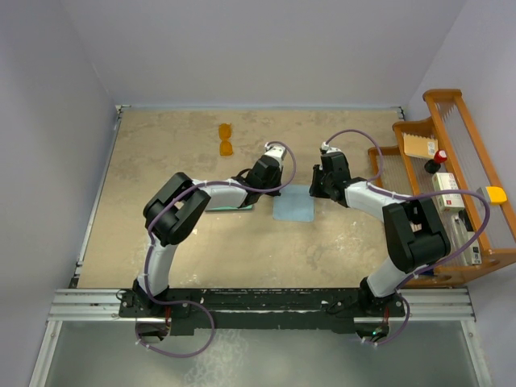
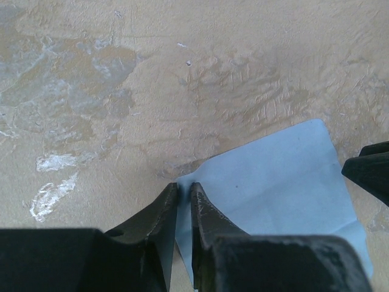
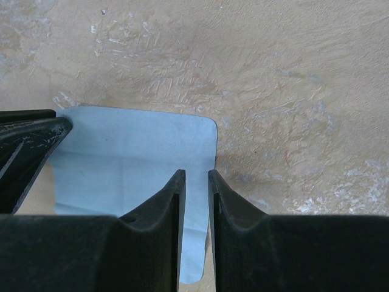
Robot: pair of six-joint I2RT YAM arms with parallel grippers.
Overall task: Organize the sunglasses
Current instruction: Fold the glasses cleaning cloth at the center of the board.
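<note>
Meeting over a blue cloth, sunglasses lying behind

Both arms reached in toward a pale blue cloth [image 1: 292,203] that lay flat near the middle of the mottled tan table [image 1: 153,153]. The left gripper [image 2: 184,190] pointed down at one corner of the cloth. Its fingers were drawn almost together with only a thin slit between them. The corner sat right at the tips, and whether they pinched it could not be told. The right gripper [image 3: 196,177] stood over the opposite side edge of the cloth. Its fingers were likewise nearly pressed together, leaving a narrow gap through which blue fabric showed. Each wrist camera caught a dark finger of the other gripper at the edge of its frame, across the cloth. The sunglasses [image 1: 226,139], with orange lenses, lay on the bare table toward the back wall, behind and left of the left wrist. They were well apart from the cloth and both grippers. A teal strip [image 1: 239,207] showed under the left forearm, and a wooden rack [image 1: 442,97] stood along the table's right side
</note>
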